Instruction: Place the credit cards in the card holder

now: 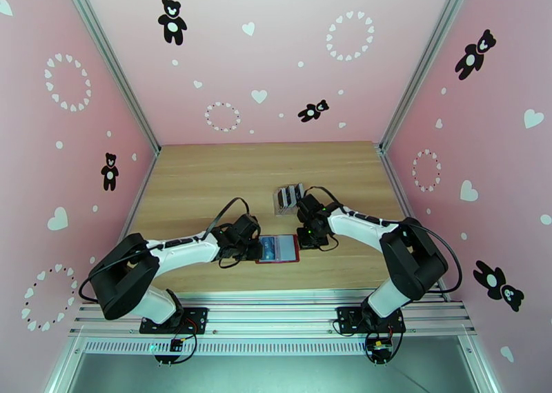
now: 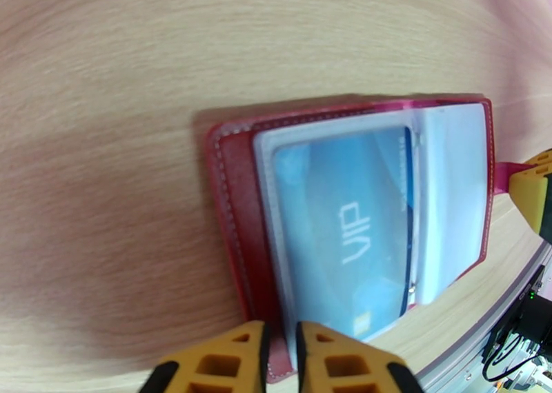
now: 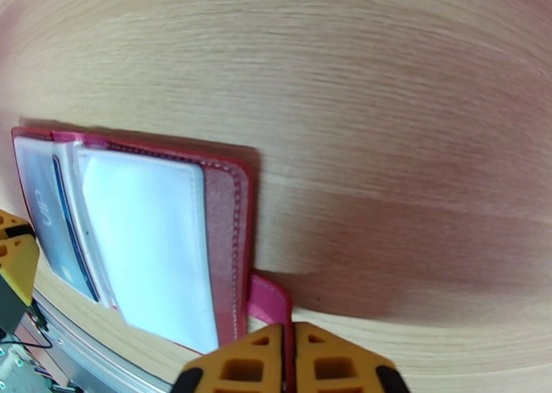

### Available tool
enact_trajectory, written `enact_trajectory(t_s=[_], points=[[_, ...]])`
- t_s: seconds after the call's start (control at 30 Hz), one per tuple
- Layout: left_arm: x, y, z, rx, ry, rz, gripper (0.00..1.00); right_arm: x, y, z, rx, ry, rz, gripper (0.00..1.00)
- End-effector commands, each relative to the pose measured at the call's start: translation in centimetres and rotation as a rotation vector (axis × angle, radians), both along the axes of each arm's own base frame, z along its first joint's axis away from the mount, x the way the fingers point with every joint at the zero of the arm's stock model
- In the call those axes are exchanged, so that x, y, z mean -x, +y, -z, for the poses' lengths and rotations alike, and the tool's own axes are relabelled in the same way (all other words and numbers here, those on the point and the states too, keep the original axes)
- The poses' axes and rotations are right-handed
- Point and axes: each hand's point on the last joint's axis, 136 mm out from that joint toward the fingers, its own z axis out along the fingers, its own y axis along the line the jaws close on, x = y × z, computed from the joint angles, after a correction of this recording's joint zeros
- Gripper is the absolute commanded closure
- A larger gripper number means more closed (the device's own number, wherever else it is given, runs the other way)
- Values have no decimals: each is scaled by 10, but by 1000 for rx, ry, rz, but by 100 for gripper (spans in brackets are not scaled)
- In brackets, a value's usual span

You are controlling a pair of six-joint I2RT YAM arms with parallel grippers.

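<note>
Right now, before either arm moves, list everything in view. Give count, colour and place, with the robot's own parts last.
table: one, light wood, under everything
walls: three, pink with black bears and white hearts, around the table
holder: one, dark red, lying open near the table's front centre
card: one, teal, marked VIP, inside the holder's left clear pocket
rack: one, striped dark and pale, on the table just beyond the holder; contents too small to tell
left tool: one, yellow fingers, slightly apart over the holder's near left corner
right tool: one, yellow fingers, shut on the holder's snap tab at its right edge
</note>
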Motion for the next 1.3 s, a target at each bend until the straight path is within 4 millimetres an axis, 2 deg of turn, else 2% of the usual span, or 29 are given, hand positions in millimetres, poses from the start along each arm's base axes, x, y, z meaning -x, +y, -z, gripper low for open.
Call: enact_trajectory(t_s=[0.0, 0.3, 0.9, 1.27], points=[[2, -4, 5, 3, 18, 7, 80, -5, 5, -19, -34, -36, 5, 95], [-1, -6, 6, -4, 17, 6, 82, -7, 11, -43, -85, -69, 4, 97], [-6, 12, -13, -43, -48, -20, 76, -7, 13, -48, -98, -69, 2, 97], [-6, 14, 5, -67, -23, -16, 76, -7, 21, -58, -144, -72, 1, 97]])
